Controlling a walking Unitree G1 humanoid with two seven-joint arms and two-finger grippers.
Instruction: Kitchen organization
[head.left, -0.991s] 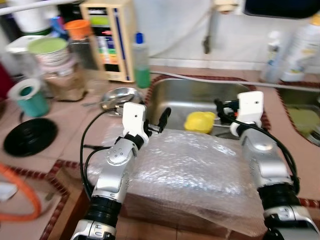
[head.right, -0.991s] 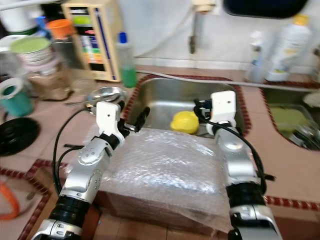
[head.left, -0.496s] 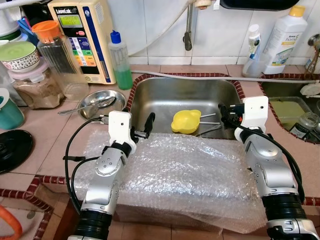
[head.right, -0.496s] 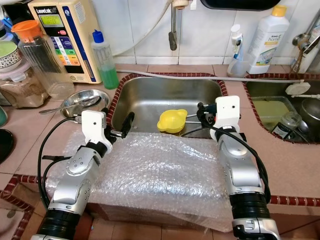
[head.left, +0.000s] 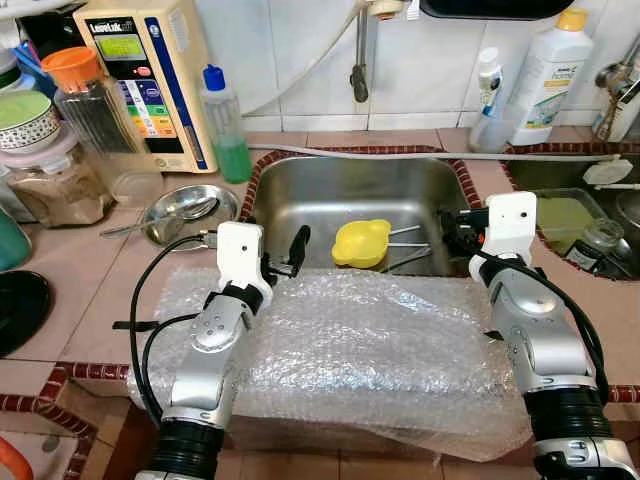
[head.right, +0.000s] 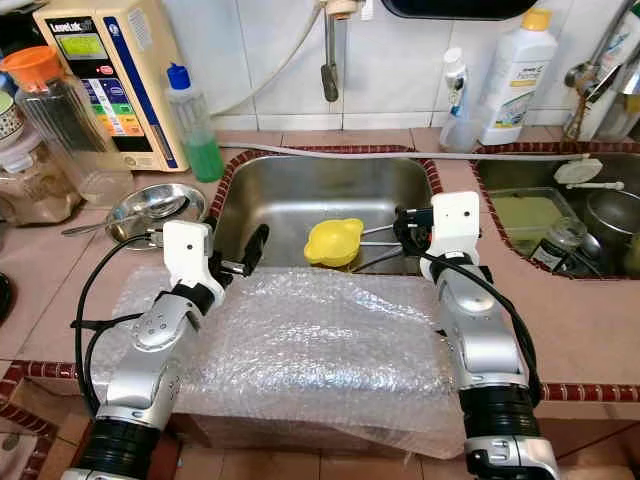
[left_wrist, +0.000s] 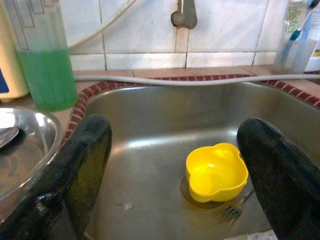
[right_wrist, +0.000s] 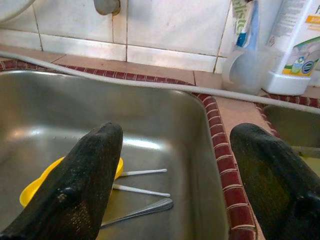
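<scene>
A yellow bowl (head.left: 362, 243) sits in the steel sink (head.left: 340, 185), with a fork and two thin sticks (head.left: 408, 258) beside it. A sheet of bubble wrap (head.left: 350, 340) covers the counter's front edge under both my forearms. My left gripper (left_wrist: 175, 165) hovers at the sink's near left rim, open and holding nothing, one black finger (head.left: 297, 247) over the rim. At the sink's near right corner my right gripper (right_wrist: 175, 165) is also open and holds nothing, its fingers (head.left: 450, 225) pointing over the basin. Both wrist views look into the sink at the bowl (left_wrist: 216, 172).
On the left counter stand a steel dish with a spoon (head.left: 185, 207), a green soap bottle (head.left: 226, 125), a water purifier (head.left: 140, 80) and jars (head.left: 88, 115). A tap (head.left: 358, 78) hangs over the sink. A second basin (head.left: 575, 215) with a glass jar (head.left: 600, 240) lies right.
The camera has swung and steadied, so the picture is sharp now and the scene has slid a little. Both arms have moved a little and the bowl keeps its place.
</scene>
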